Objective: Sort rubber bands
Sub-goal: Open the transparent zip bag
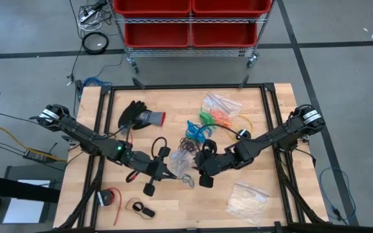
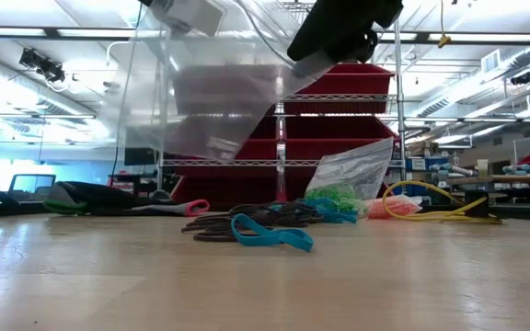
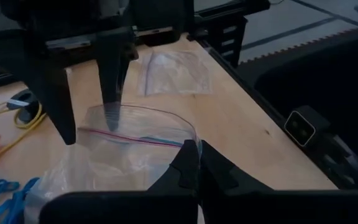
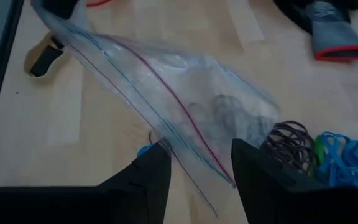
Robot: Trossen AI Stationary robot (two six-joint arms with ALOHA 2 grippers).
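Note:
A clear zip bag (image 1: 182, 166) hangs in the air at the table's middle, between my two grippers. My left gripper (image 3: 195, 163) is shut on it. My right gripper (image 4: 199, 167) is open, with the bag's zip rim (image 4: 191, 134) running between its fingers. Loose rubber bands lie on the table just beyond: a black heap (image 1: 186, 146), blue ones (image 1: 197, 129), and green and orange ones (image 1: 214, 117) by a second clear bag. Faint dark loops (image 4: 222, 107) show through the held bag; I cannot tell whether they are inside it or under it. My left gripper pinches the bag's rim (image 3: 180, 144) at one end of its mouth between its two fingers, coming from the table's left and slanting a little down. The bag (image 2: 205, 97) hangs slack below the hold, clear of the table. My right gripper has one finger (image 3: 112, 93) at the bag's mouth and the other (image 3: 64, 118) outside. Whether either finger touches the plastic, I cannot tell.
A black and grey glove (image 1: 141, 117) lies at the far left. A yellow cable (image 1: 241, 127) is at the far right. An empty clear bag lies near right. Small red and black items (image 1: 112, 197) lie near left. A red bin rack (image 1: 190, 22) stands behind the table.

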